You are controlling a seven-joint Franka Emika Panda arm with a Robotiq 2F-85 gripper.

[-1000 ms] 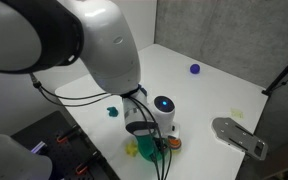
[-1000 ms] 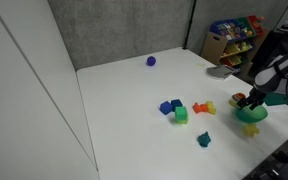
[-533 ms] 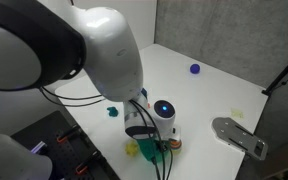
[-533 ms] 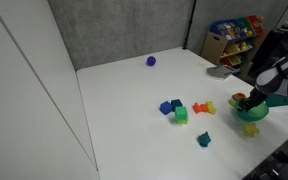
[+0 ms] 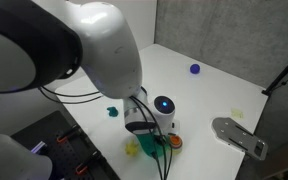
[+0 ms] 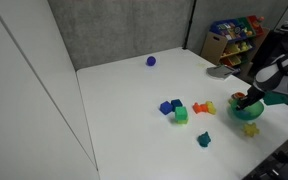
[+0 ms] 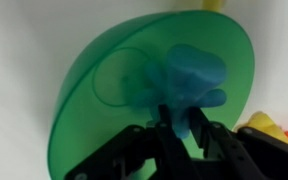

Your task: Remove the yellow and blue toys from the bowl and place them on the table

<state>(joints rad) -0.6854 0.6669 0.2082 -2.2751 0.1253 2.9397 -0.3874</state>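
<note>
On the white table [image 6: 124,90], the gripper [image 7: 180,125] reaches into the green bowl [image 7: 94,110], jaws narrowly apart, straddling the lower edge of the blue toy [image 7: 192,78] lying just beyond the tips.

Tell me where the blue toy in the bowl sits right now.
In the wrist view, the blue toy lies inside the bowl, right of its centre, just above the gripper.

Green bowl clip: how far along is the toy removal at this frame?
Partly done, apparently: several toys, including blue blocks and a yellow piece, already lie on the white table. In hand: the gripper is inside the green bowl, fingers around a blue toy. Left: lifting it out and setting it on the table.
</note>
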